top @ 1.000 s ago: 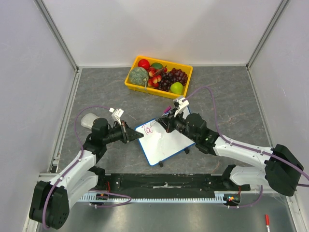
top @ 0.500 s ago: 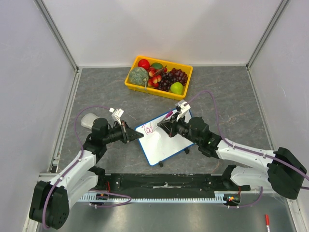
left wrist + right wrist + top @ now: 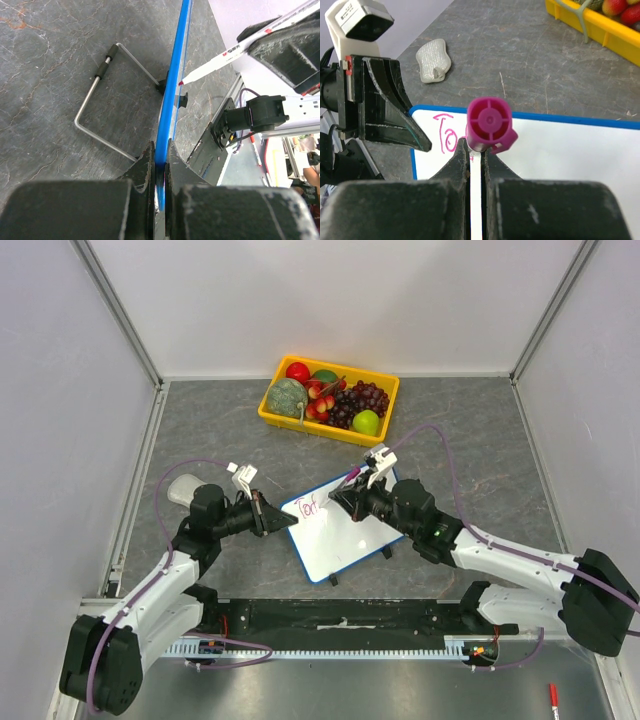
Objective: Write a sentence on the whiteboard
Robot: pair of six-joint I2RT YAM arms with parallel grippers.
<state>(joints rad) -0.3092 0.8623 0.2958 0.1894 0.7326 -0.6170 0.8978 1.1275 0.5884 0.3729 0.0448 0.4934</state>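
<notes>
The whiteboard with a thin blue rim lies tilted on the grey table between the arms. My left gripper is shut on its left corner; the left wrist view shows the blue edge clamped between the jaws. My right gripper is shut on a white marker with a magenta cap end, its tip on or just above the board. The sentence is a few pink letters, "To" and more, near the top-left corner. The right wrist view shows "To"; the marker hides the rest.
A yellow fruit basket stands behind the board. A pale crumpled cloth lies left of the left arm. The board's wire stand rests on the table under it. A red pen lies at the front right, off the table.
The right gripper and marker have moved a little to the right along the board's top, and the pink writing has grown by a letter or so. The left gripper holds still.
</notes>
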